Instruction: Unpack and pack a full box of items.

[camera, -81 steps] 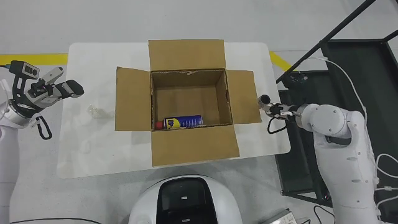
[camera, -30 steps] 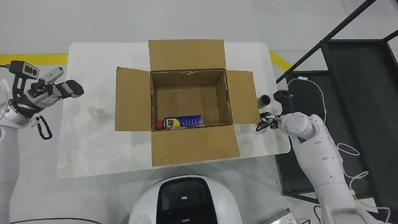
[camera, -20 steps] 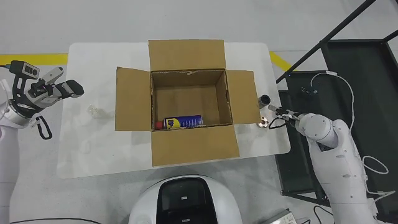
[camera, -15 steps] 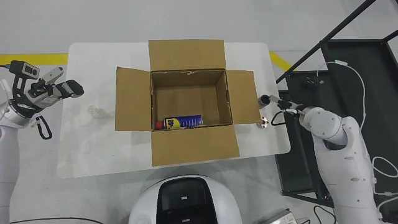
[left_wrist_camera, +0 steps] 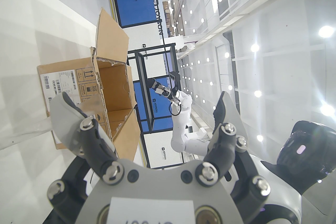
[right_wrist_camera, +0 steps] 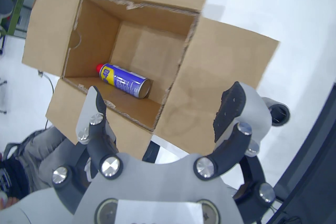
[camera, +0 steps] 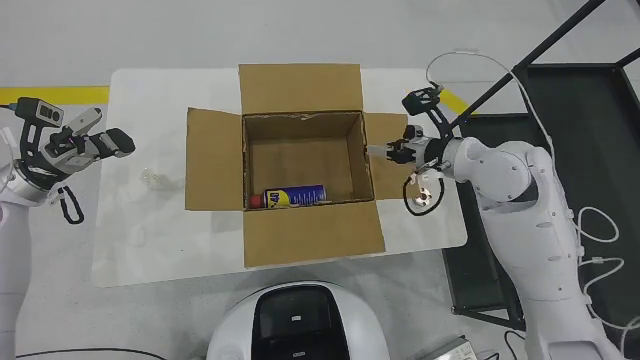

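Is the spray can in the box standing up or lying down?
Lying down: the spray can rests on its side inside the box.

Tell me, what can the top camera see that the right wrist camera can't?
The top view adds the left gripper, open, by the table's left edge, and a bit of crumpled clear plastic lying left of the box. The right wrist view adds a close look at the dark pads of the right gripper and the round bottom end of the spray can. Both share the open cardboard box, the blue spray can lying on its side on the box floor, and the open right gripper above the box's right flap.
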`<state>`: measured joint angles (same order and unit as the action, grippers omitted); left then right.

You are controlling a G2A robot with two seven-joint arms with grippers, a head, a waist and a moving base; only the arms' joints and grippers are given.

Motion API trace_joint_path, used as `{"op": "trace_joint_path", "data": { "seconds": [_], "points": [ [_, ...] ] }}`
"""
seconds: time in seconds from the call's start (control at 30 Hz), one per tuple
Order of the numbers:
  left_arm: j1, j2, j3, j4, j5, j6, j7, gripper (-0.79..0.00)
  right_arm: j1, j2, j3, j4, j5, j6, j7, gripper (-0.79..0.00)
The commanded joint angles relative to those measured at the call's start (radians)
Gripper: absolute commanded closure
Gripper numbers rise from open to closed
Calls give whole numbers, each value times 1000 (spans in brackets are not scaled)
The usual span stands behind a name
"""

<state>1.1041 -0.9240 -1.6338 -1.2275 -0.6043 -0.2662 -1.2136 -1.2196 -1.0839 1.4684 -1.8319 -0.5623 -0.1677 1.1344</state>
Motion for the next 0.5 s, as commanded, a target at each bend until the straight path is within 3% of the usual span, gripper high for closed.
{"op": "trace_joint_path", "data": {
  "seconds": [0.0,0.47],
  "points": [
    [0,0,0,0,0,0,0,-785,38,-4,-65,33,13,-43,23,-785],
    [0,0,0,0,0,0,0,-785,39,-4,-67,31,14,-48,17,-785]
  ]
}}
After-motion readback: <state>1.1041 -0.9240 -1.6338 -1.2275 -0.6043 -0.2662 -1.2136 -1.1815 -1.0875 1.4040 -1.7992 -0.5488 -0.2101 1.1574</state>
